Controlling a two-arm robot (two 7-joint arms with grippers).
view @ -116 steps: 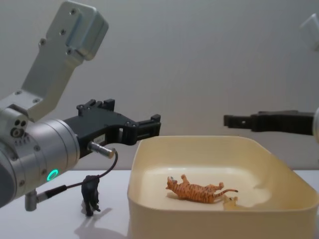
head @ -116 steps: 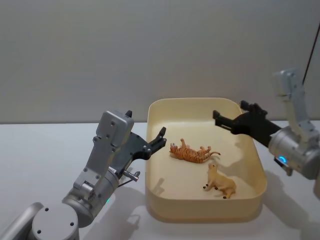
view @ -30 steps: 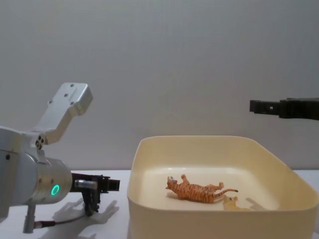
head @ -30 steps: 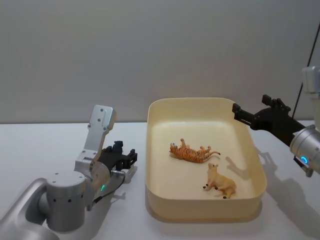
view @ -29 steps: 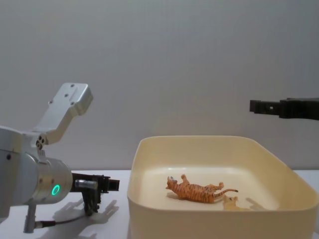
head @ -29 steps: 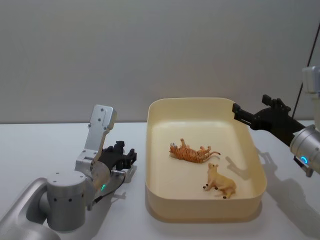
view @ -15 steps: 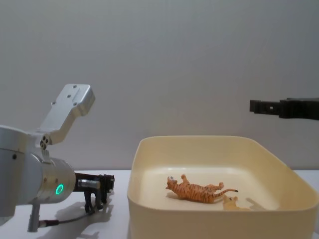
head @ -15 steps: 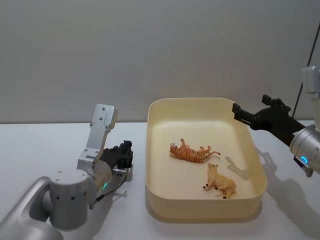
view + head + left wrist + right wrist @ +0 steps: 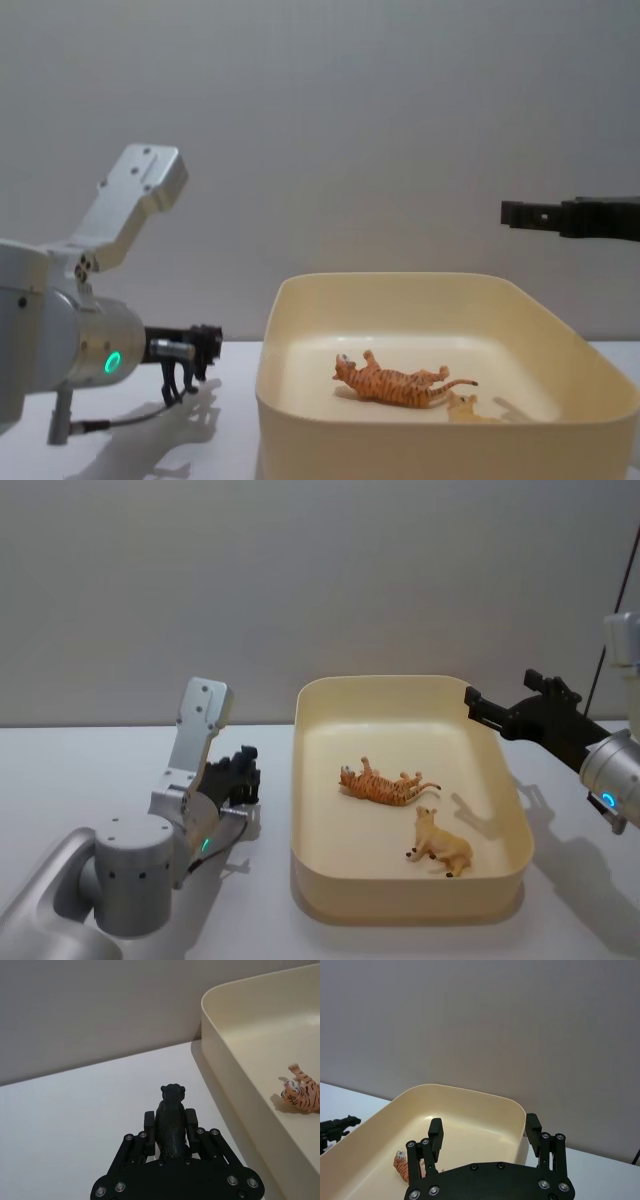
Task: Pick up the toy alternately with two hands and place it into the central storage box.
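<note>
A white counter (image 9: 100, 770) under a grey wall carries the cream storage box (image 9: 410, 905) at centre frame. Left of it, the black toy animal (image 9: 170, 1127) is clamped upright in the left gripper (image 9: 170, 1125), lifted clear, the box lying to its right. At the right edge, the right gripper (image 9: 484, 1136) is held spread apart over the box's far corner.

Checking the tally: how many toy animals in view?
3. The tiger and the tan lion lie in the storage box; the black toy is held by the left hand beside it.
</note>
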